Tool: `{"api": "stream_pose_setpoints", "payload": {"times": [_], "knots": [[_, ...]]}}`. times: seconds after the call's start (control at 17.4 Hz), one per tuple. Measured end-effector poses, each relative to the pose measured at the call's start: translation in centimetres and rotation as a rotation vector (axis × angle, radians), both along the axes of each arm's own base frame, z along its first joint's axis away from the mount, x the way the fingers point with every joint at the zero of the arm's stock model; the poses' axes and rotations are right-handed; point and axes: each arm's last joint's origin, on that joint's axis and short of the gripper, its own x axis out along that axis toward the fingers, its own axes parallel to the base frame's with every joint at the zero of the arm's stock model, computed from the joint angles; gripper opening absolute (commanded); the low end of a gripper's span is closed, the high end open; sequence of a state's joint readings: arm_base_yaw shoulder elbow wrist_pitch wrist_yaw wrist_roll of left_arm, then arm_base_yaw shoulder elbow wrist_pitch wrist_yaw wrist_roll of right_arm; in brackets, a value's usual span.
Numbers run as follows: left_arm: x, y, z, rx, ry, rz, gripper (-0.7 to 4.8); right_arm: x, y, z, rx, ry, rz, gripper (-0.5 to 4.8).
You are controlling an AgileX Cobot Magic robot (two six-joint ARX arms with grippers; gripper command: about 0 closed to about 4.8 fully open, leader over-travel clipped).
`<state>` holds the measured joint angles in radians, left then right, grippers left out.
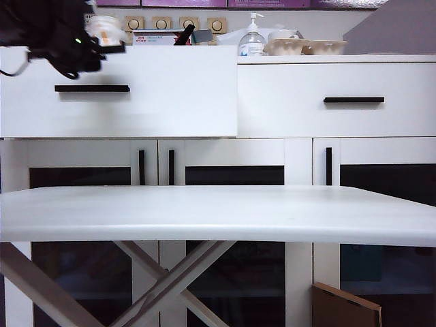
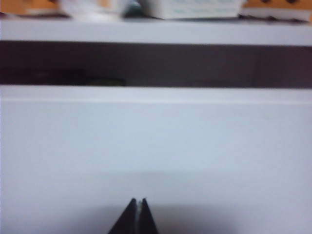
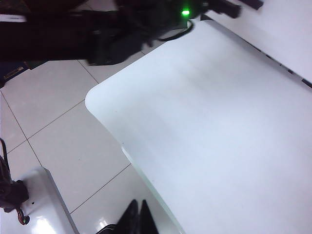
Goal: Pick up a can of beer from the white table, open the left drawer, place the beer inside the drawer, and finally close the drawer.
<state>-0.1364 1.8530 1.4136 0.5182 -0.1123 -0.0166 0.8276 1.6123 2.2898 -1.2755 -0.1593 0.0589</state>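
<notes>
Left pincer (image 2: 138,202), closed and empty, faces the pulled-out left drawer (image 1: 119,92) front; right pincer (image 3: 137,207), closed, hangs beside the surface (image 3: 219,126).

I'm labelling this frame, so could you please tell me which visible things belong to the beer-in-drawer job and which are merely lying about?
Job:
- left drawer, pulled out
- white table
- left gripper, shut, at the drawer front
- right gripper, shut, beside the table

Lying about:
- pump bottle
- right drawer
- cardboard

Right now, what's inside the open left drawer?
From the left wrist view, only a dark gap shows behind the left drawer front. Its inside is hidden, so no can of beer is visible. The left gripper hovers shut.
</notes>
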Motion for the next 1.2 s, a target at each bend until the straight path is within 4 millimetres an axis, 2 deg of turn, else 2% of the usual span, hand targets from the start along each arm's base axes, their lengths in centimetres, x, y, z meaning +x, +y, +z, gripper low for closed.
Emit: {"api": "stream_pose_setpoints", "payload": {"times": [0.4, 1.2], "knots": [[5.1, -0.6, 0.3, 0.001, -0.002, -0.017, -0.05, -0.1, -0.1, -0.3, -0.022, 0.031, -0.004, -0.04], [10.4, -1.1, -0.4, -0.002, -0.036, -0.022, -0.05, -0.2, -0.3, -0.3, -0.023, 0.037, -0.012, -0.04]]}}
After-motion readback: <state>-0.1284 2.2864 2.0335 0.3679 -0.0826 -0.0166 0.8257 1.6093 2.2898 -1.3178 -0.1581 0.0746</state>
